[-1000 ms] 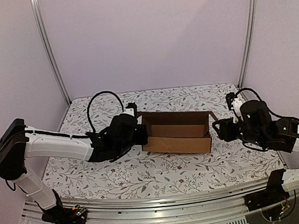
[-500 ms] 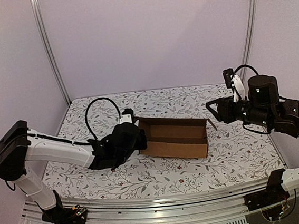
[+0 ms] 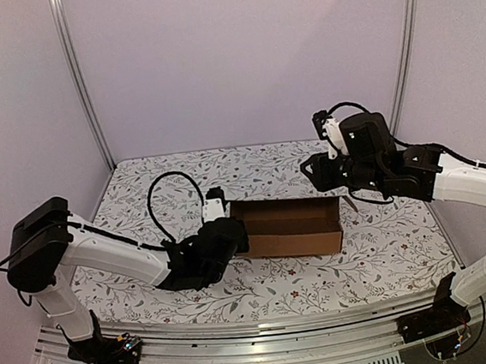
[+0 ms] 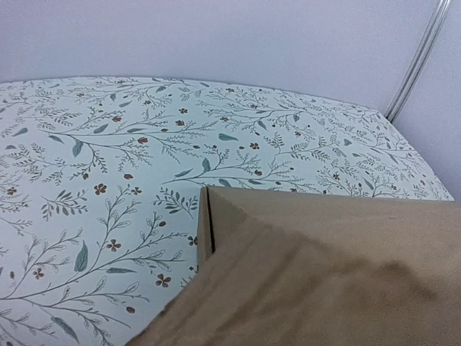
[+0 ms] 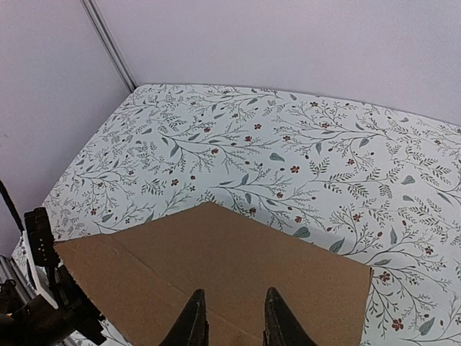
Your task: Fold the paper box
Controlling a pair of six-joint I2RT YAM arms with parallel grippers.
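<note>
Key relation: paper box sits mid-worktop with its long axis running 9-to-3, parallel to the near edge. Front wall faces 6.

Left end effector is at the box's 9 o'clock end, touching or just beside it. The box lies at 3 o'clock from it. It is fully closed. Its own camera shows worktop and wall, with cardboard close to the lens at lower right, with no fingers in view, so I can't tell whether it pinches the end wall or just braces it.

Right end effector hangs above the far long edge, toward the box's 1 o'clock corner. The box is below it, toward 7. Its fingers stand a narrow gap apart with nothing visibly between them. A broad flat cardboard panel spreads out beneath and beyond them. It's probably the lid flap, but I can't tell if it's seated.

My read: the left arm is nearer and acts as the anchor, and the right arm does the work. The next move likely pushes or tucks that panel toward 6, so alignment across the short axis matters more than along the long one.

Surface: worktop has a floral-print covering, flat, with free space all round the box.

Room: plain pale walls close on three sides, with metal uprights at the far corners. Right arm is close to the 3 o'clock wall.
</note>
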